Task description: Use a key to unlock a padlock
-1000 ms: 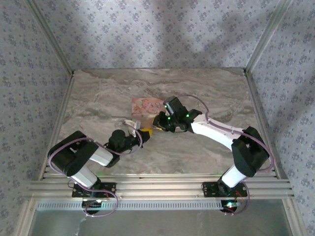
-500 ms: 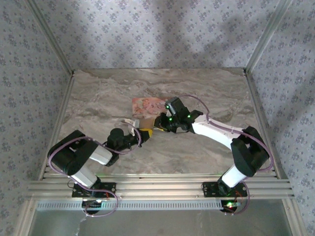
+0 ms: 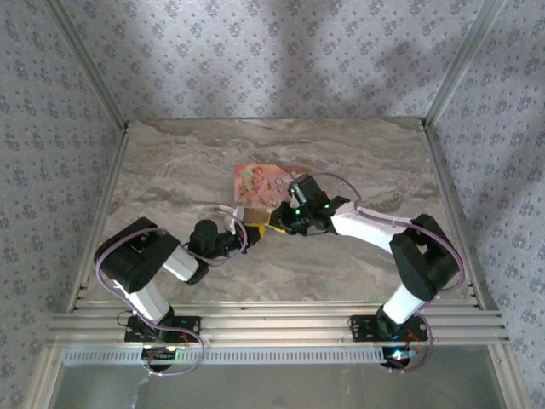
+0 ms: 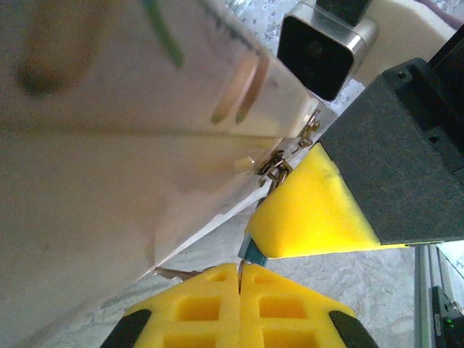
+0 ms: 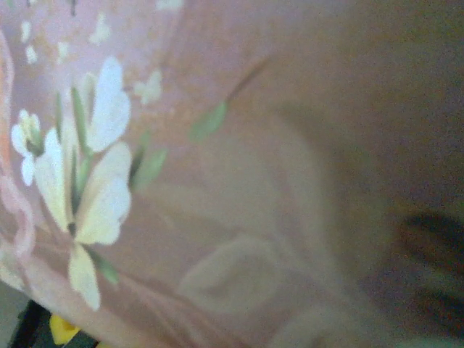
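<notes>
The tiny teal padlock [image 4: 253, 251] pokes out from under a yellow pad [image 4: 312, 214] of my right gripper [image 3: 274, 223], which looks shut on it. My left gripper [image 4: 240, 265] is shut, and a thin metal key blade [image 4: 240, 270] sticks out between its yellow pads, pointing up at the padlock's underside. In the top view the left gripper [image 3: 253, 230] and the right gripper meet tip to tip at the table's middle, just in front of the pink box.
The pink illustrated box [image 3: 260, 181] lies right behind the grippers. Its pale side [image 4: 109, 145] and a small metal clasp [image 4: 272, 165] loom close in the left wrist view, and its flowered face [image 5: 254, 181] is right against the right wrist camera. Marble table [image 3: 358, 153] all round.
The right wrist has dropped lower and closer to the box, which has shifted slightly right. The left arm's elbow has swung right. The grippers stay tip to tip.
</notes>
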You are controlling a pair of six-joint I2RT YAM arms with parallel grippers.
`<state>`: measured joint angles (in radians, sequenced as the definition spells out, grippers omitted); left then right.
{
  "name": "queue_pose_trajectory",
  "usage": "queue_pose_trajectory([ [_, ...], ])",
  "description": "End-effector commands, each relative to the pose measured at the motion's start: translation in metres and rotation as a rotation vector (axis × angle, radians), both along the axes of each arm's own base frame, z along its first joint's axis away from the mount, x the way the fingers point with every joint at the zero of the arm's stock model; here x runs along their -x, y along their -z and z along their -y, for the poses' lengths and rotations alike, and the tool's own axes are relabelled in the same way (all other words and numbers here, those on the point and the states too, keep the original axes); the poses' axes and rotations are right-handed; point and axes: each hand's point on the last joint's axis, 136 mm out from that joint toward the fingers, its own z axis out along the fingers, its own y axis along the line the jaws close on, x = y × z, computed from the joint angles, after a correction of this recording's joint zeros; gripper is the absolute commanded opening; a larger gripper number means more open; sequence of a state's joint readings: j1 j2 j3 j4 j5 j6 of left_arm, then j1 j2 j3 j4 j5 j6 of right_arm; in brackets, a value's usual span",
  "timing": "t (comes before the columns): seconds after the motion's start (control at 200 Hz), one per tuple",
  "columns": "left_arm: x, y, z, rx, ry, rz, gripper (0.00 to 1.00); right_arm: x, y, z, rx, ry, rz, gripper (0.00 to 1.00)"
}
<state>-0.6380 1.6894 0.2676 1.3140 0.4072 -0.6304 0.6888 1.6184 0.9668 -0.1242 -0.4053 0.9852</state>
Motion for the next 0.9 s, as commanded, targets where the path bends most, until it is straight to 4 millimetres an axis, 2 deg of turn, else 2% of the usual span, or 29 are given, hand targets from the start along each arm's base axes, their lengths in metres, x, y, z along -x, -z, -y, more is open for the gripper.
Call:
queue_pose_trajectory([
  [0.0, 0.000, -0.031, 0.015, 0.070, 0.038, 0.106, 0.00, 0.008, -0.024, -0.018, -0.145, -0.012, -0.046, 0.00],
  [0.195, 0.001, -0.026, 0.011, 0.056, 0.012, 0.099, 0.00, 0.003, -0.032, -0.017, -0.171, 0.020, -0.034, 0.00],
  [0.27, 0.002, -0.027, 0.009, 0.059, 0.006, 0.101, 0.00, 0.003, -0.027, -0.014, -0.146, 0.017, -0.035, 0.00],
  [0.41, 0.003, -0.030, -0.004, 0.065, -0.037, 0.093, 0.00, 0.004, -0.001, -0.001, -0.032, 0.008, -0.031, 0.00],
  [0.5, 0.004, -0.020, -0.012, 0.030, -0.059, 0.051, 0.00, 0.007, 0.021, 0.007, 0.068, -0.012, -0.019, 0.00],
  [0.59, 0.008, -0.013, -0.018, -0.028, -0.064, 0.030, 0.00, 0.011, 0.039, 0.009, 0.138, -0.038, -0.005, 0.00],
  [0.675, 0.012, -0.014, -0.024, -0.059, -0.076, 0.030, 0.00, 0.015, 0.051, 0.009, 0.201, -0.058, 0.016, 0.00],
  [0.715, 0.013, -0.016, -0.026, -0.078, -0.075, 0.027, 0.00, 0.016, 0.054, 0.007, 0.209, -0.065, 0.028, 0.07],
  [0.834, 0.017, -0.028, -0.030, -0.128, -0.071, 0.033, 0.00, 0.018, 0.052, 0.002, 0.212, -0.075, 0.071, 0.40],
  [0.894, 0.019, -0.036, -0.035, -0.157, -0.071, 0.032, 0.00, 0.019, 0.043, -0.002, 0.197, -0.085, 0.100, 0.49],
])
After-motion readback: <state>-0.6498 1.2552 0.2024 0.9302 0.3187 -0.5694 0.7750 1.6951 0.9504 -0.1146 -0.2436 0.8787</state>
